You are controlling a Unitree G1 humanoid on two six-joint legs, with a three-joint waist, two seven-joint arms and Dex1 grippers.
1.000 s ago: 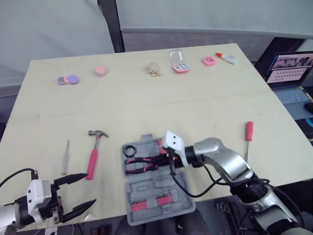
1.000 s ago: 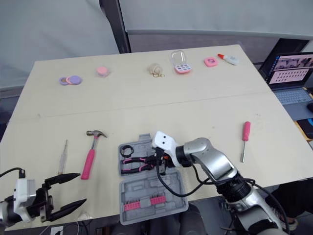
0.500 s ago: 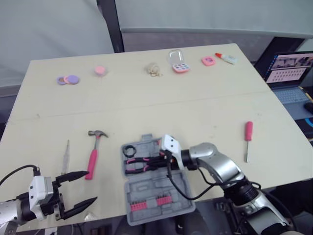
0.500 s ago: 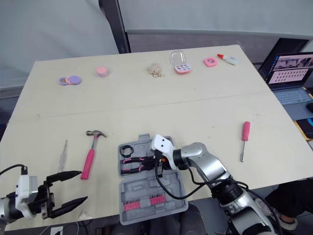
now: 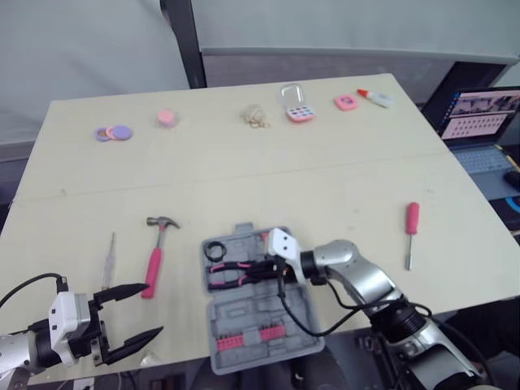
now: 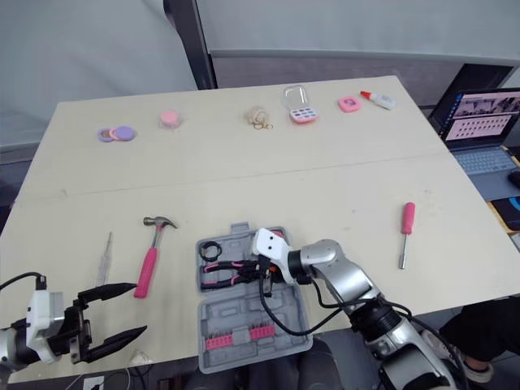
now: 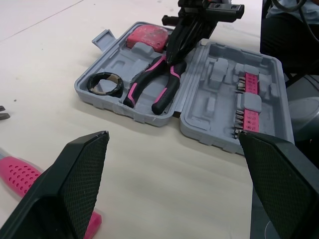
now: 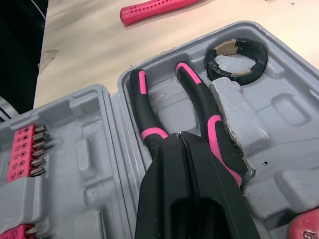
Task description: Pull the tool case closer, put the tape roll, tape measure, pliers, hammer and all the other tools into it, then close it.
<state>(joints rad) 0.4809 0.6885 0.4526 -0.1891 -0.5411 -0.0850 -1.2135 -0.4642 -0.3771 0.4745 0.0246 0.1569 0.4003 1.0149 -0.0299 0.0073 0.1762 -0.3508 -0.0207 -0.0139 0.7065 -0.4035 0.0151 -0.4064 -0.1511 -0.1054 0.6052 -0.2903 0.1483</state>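
Right end effector: fingers closed together, tips bearing on pliers, apparently seating them in their recess of the open case | tape roll already housed | left end effector: spread wide near hammer, likely readied for it.

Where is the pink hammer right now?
In the eye views, the pink-handled hammer lies on the beige table on the robot's left, between the thin pale screwdriver and the open grey plastic tool case.
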